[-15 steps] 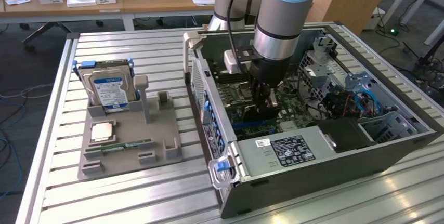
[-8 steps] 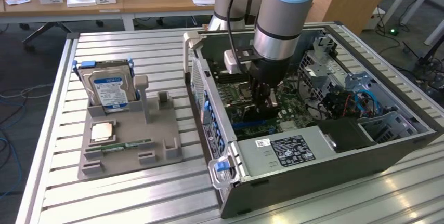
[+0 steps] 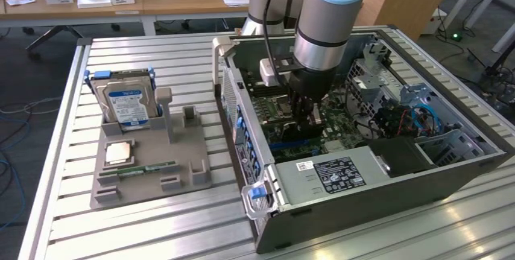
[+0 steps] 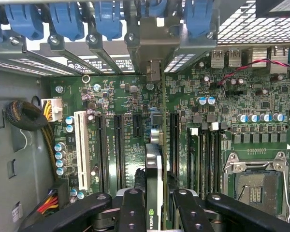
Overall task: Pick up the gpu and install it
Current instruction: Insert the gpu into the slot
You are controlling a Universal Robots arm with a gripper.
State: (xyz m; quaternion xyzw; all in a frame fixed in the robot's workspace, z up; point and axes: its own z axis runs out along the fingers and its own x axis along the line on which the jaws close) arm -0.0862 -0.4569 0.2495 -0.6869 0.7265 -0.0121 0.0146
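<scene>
Black-faced and thin, the gpu (image 4: 153,169) stands on edge inside the computer case (image 3: 362,206), seen end-on in the wrist view with a small green logo on its near edge. It sits over the green motherboard (image 4: 111,92), among the long dark card slots (image 4: 118,145), and runs toward the back wall of the case, where a row of blue clips (image 4: 108,19) tops the metal slot covers. Whether its lower edge is down in a slot I cannot tell.

The gripper (image 4: 154,210) has the card pinched — its black fingers (image 4: 133,208) press against the two flat sides, one on each. In the exterior view the arm (image 3: 330,25) reaches straight down into the open case.

On the motherboard to one side of the card lies the open processor socket (image 4: 253,186) with its metal frame; on the other side, a white slot (image 4: 80,150) and a sleeved cable bundle (image 4: 24,116).

Outside the case, toward the exterior view's left, a grey holder (image 3: 189,157) rests on the slatted metal table (image 3: 120,236). It carries a hard drive (image 3: 127,106) standing upright and a narrow green memory stick (image 3: 149,168) standing on its long edge — both well apart from the gripper.
</scene>
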